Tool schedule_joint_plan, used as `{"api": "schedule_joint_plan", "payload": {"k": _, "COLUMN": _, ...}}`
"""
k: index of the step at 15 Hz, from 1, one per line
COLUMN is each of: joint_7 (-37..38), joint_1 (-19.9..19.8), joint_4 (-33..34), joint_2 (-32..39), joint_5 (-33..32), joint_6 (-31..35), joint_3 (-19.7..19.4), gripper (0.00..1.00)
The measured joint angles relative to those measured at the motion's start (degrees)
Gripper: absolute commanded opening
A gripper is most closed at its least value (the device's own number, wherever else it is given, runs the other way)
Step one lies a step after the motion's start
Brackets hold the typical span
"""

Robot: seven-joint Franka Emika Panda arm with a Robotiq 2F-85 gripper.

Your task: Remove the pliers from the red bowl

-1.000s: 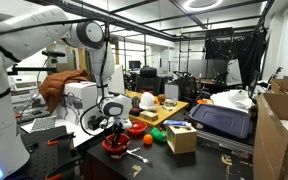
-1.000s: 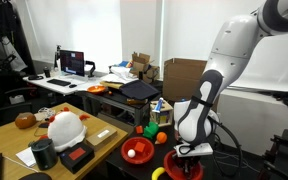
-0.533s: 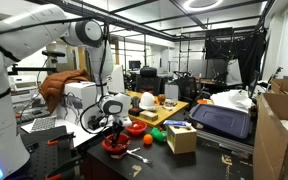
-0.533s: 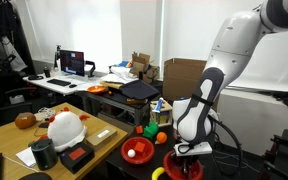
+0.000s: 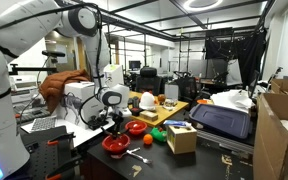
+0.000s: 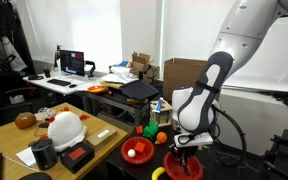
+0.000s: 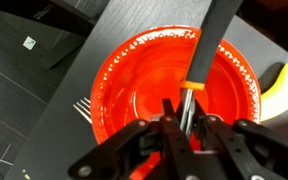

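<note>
In the wrist view my gripper point(image 7: 184, 125) is shut on the pliers point(image 7: 212, 40), a dark grey tool with an orange band, pinched by the metal end. The tool hangs over the wide glossy red bowl point(image 7: 134, 90), which holds nothing else. In both exterior views the gripper point(image 5: 115, 124) point(image 6: 187, 148) hovers just above the red bowl point(image 5: 115, 146) point(image 6: 184, 168) at the dark table's near edge. The pliers are too small to make out in those views.
A smaller red bowl point(image 5: 136, 128) point(image 6: 137, 150) sits beside it. A silver fork point(image 5: 139, 153) lies on the table. A cardboard box point(image 5: 181, 137), a green object point(image 5: 156, 134), a white plush chicken point(image 6: 64, 128) and a yellow object point(image 7: 284, 85) stand around.
The arm has risen, and the shut gripper has come up from the red bowl with the pliers in it.
</note>
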Motion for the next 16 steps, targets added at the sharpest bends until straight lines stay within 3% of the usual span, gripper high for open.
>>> {"api": "schedule_joint_plan", "payload": {"k": 8, "joint_7": 0.00, "joint_1": 0.09, "joint_4": -1.85, "joint_2": -6.77, "joint_5": -3.55, "joint_6": -1.46, "joint_3": -4.24, "gripper": 0.05}}
{"api": "schedule_joint_plan", "payload": {"k": 16, "joint_7": 0.00, "joint_1": -0.80, "joint_4": 2.29, "joint_2": -7.34, "joint_5": -6.47, "joint_6": -1.51, "joint_3": -7.91, "gripper": 0.05}}
